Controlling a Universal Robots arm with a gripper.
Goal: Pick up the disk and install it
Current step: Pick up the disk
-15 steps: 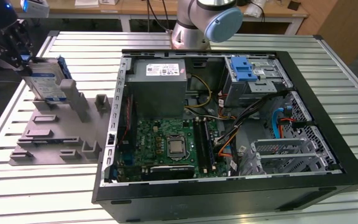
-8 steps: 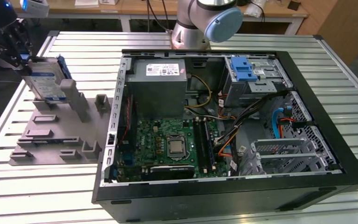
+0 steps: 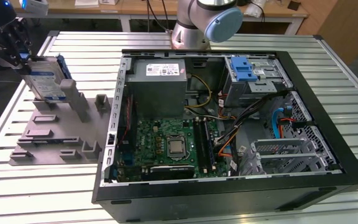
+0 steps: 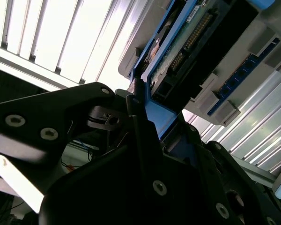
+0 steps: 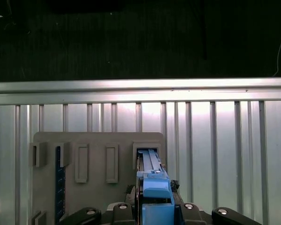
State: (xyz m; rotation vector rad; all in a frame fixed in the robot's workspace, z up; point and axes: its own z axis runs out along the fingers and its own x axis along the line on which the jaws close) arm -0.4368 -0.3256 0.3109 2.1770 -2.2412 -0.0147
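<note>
The disk (image 3: 45, 80) is a silver drive in a blue caddy, standing upright on edge at the far corner of the grey holder block (image 3: 54, 135), at the exterior view's left. My gripper (image 3: 24, 61) comes at it from the upper left, and its black fingers clamp the caddy's top edge. In the second wrist view the dark fingers (image 4: 140, 136) press on the blue frame, with the disk's (image 4: 187, 42) circuit board side beyond them. The first wrist view looks down the caddy's blue edge (image 5: 152, 187), held between the jaws over a slot of the holder block (image 5: 93, 145).
An open computer case (image 3: 229, 116) lies on the slatted metal table (image 3: 42, 191), at the exterior view's right of the block. A drive bay with a blue latch (image 3: 244, 72) sits at its far side. The arm's base (image 3: 201, 23) stands behind the case.
</note>
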